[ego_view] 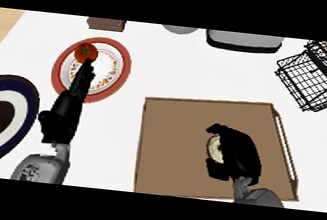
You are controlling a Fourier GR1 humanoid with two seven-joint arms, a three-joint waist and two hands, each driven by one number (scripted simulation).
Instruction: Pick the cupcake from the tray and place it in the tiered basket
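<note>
r hand (236,157) lower right of frame, fingers curled round the cupcake (213,148); only a pale sliver of it shows at the hand's left edge. cupcake sits w/in the brown tray (171,133), can't tell if lifted off it. tiered basket (314,80), black wire, upper right, near tray's top right corner. l hand (75,100) at left, fingers straight & together, stretched over red-rimmed plate (126,68), tips by the tomato (86,51). dark blue plate (10,82) far left.

I see two grey forearms: the left forearm (38,169) is rounded with lighter patches, and the right forearm (263,197) looks plainer. Each ends in a black hand, the left hand (61,119) slim, the right hand (237,157) bulkier.
</note>
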